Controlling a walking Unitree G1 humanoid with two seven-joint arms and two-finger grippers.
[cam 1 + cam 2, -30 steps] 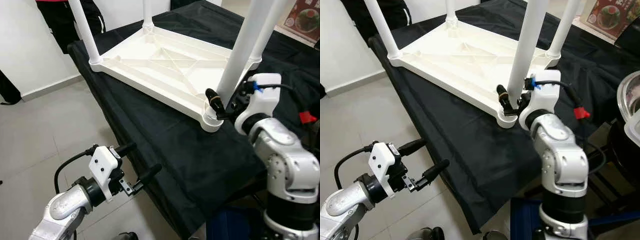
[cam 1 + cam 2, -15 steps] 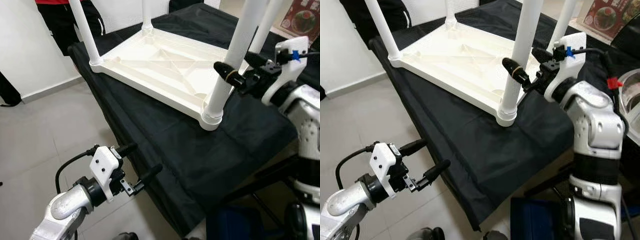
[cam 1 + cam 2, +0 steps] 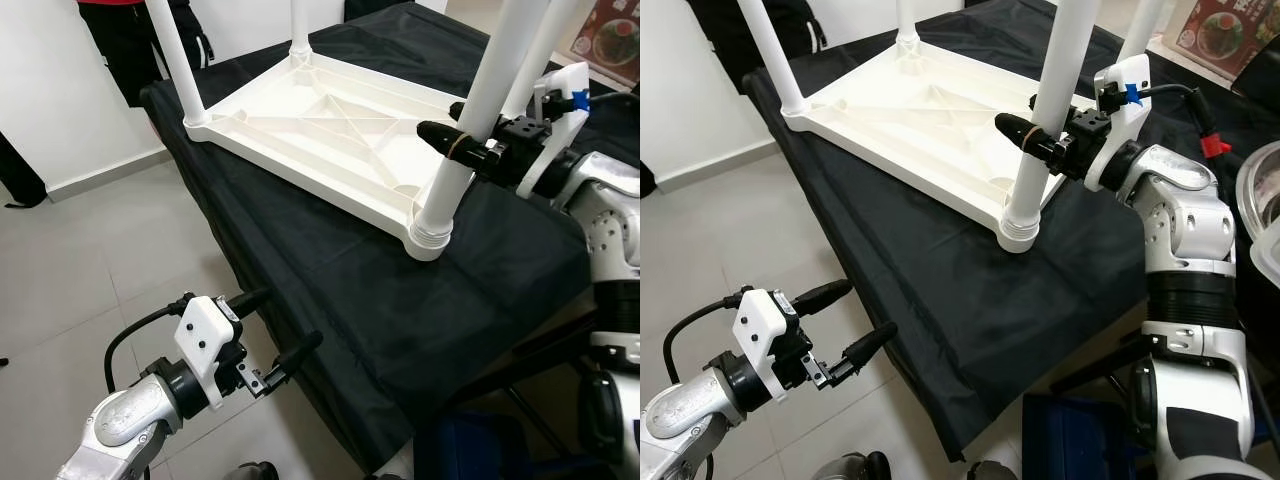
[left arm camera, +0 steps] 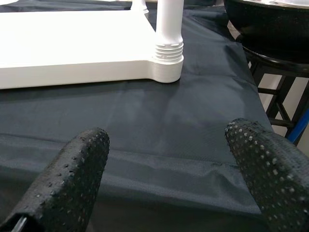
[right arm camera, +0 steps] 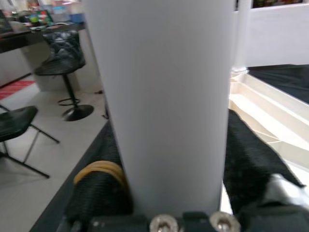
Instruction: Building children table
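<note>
Nearest, the left gripper (image 3: 262,333) hangs with fingers spread over open floor (image 3: 70,290), just off the near edge of the black-draped desk (image 3: 330,290). At the desk's near right corner, the right gripper (image 3: 1045,140) clamps the nearest leg (image 3: 465,140) of the upturned white table (image 3: 330,120), which spans toward the far edge.

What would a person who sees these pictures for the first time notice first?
First, the white children's table lying upside down on a black cloth, its legs pointing up. Next, the right gripper closed around the nearest leg, above the corner socket. The left gripper hangs open, over the floor beside the cloth's edge.
</note>
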